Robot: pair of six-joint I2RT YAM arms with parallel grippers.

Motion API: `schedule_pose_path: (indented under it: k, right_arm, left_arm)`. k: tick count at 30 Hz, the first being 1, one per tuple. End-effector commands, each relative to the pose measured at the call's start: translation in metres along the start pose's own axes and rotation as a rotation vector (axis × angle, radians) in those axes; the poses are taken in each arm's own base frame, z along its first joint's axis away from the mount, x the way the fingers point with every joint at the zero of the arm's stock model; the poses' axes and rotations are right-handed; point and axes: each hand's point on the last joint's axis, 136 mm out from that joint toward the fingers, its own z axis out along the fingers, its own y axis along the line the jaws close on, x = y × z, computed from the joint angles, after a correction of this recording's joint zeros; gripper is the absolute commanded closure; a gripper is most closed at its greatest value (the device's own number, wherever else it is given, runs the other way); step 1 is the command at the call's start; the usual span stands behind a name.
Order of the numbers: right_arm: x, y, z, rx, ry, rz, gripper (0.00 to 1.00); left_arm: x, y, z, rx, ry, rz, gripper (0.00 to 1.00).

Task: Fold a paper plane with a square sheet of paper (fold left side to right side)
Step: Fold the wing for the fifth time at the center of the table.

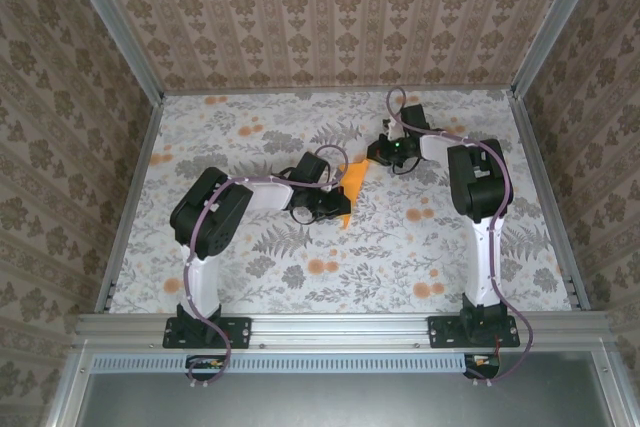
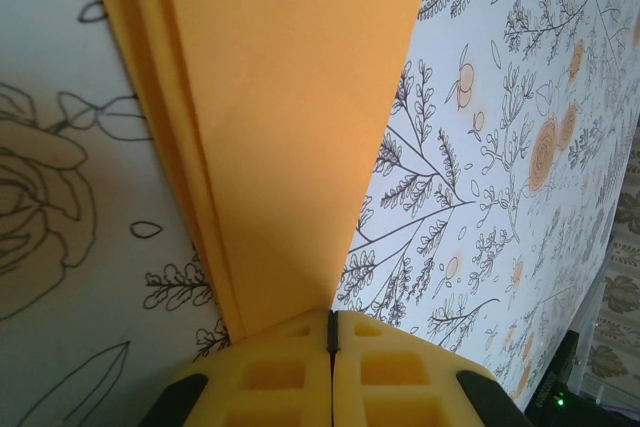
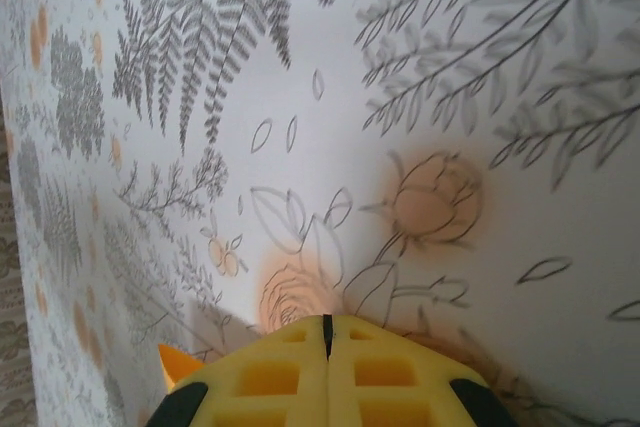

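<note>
The square sheet of paper [image 1: 354, 184] is bright orange and lies folded in layers on the flowered table, a narrow wedge between my two arms. In the left wrist view the paper [image 2: 290, 127] widens away from my left gripper [image 2: 332, 319], with stacked edges along its left side. Its narrow end runs under the left finger. The left gripper [image 1: 338, 211] is shut, its tips down on the paper's near end. My right gripper [image 1: 376, 157] is shut at the paper's far end. In its wrist view the right gripper [image 3: 326, 322] rests on the table, with an orange corner [image 3: 176, 362] showing beside it.
The flower-printed table cover [image 1: 250, 247] is bounded by aluminium rails [image 1: 130, 197] at the left, right and front, with patterned walls behind. Both arm bases [image 1: 205, 327] sit at the near edge.
</note>
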Motion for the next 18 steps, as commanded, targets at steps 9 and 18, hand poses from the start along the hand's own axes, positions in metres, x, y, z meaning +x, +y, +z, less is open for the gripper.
schedule_pose_path:
  k: [9, 18]
  right_arm:
    - [-0.001, 0.038, -0.054, -0.039, -0.106, -0.047, 1.0]
    - [0.079, 0.07, -0.042, -0.134, 0.027, -0.022, 1.0]
  left_arm:
    - [0.036, 0.031, 0.005, -0.123, 0.086, -0.083, 0.93]
    - [0.036, 0.031, 0.004, -0.13, 0.085, -0.079, 0.93]
